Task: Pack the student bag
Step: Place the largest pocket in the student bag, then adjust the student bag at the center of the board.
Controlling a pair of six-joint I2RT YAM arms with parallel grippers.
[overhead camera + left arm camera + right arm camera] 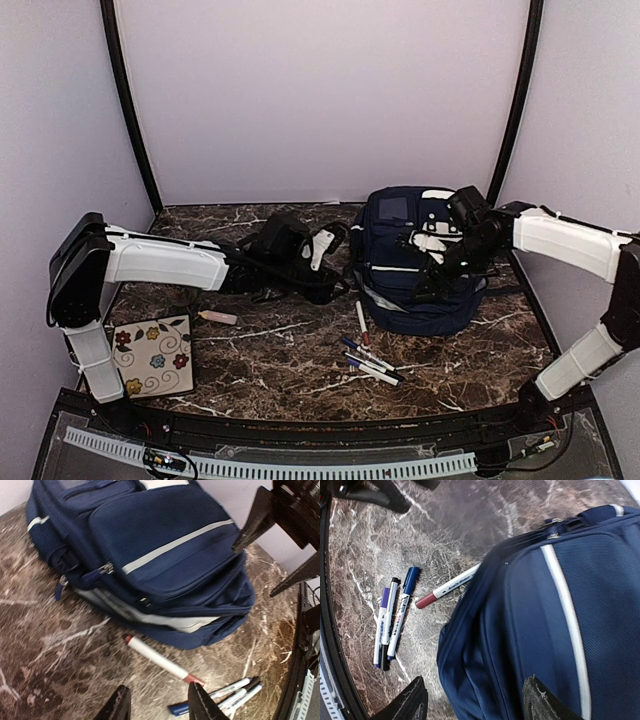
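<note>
The student bag (400, 262) lies flat at the back right of the table, navy with white stripes (150, 555) (530, 630). My right gripper (435, 280) hovers over its near end, open; in the right wrist view the right gripper (475, 705) straddles the bag's edge without closing on it. My left gripper (335, 288) is just left of the bag, open and empty (159, 707), above bare table. A white marker with red ends (162, 659) (447, 587) (362, 322) lies against the bag's front. Blue and purple markers (370, 362) (225, 692) (395, 615) lie nearer the front.
A flowered notebook (152, 357) lies at the front left, with a small pale pink stick (217, 317) beside it. Purple walls close in the sides and back. The right gripper's black fingers (280, 535) show at the top right of the left wrist view.
</note>
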